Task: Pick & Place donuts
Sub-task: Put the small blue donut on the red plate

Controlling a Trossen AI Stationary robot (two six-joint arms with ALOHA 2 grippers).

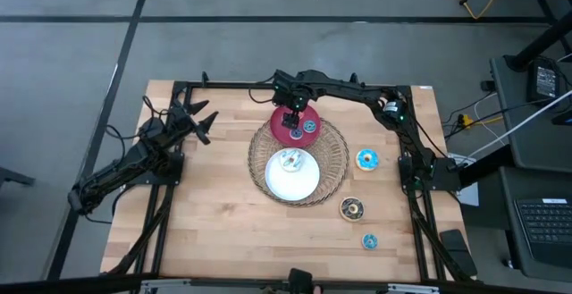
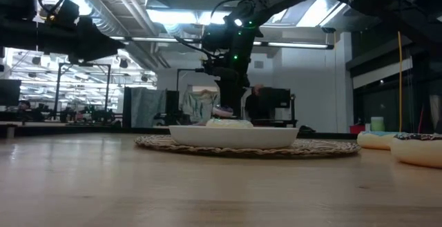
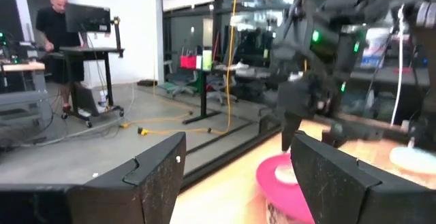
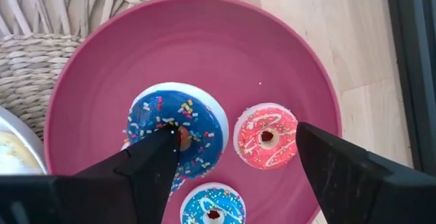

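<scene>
A red plate (image 4: 204, 40) resting on the wicker tray's far edge (image 1: 332, 142) holds a pink-iced donut (image 4: 266, 137) and two small blue donuts. A large blue-iced donut is up at my right gripper's finger. My right gripper (image 4: 237, 137) (image 1: 292, 120) hangs open over this plate, with one finger at the large blue donut and the other beyond the pink one. A white plate (image 1: 299, 185) on the tray carries a white-iced donut (image 1: 288, 160). On the bare table lie a blue donut (image 1: 367, 159), a dark brown donut (image 1: 351, 207) and a small blue one (image 1: 369, 240). My left gripper (image 1: 201, 120) (image 3: 238, 163) waits open at the table's left. My right gripper comes from above, pointing down. One fingertip (image 4: 163, 146) overlaps the large blue donut's icing near its hole (image 4: 185, 137). I cannot tell whether it touches the donut. The donut is tilted and raised above the red plate.
The wicker tray (image 2: 324, 146) fills the table's middle, and the white plate (image 2: 235, 136) stands on it in the low view. A black frame (image 1: 232, 85) runs along the far edge. Bare wood lies near and to the left. A person (image 3: 61, 40) stands at a desk in the room.
</scene>
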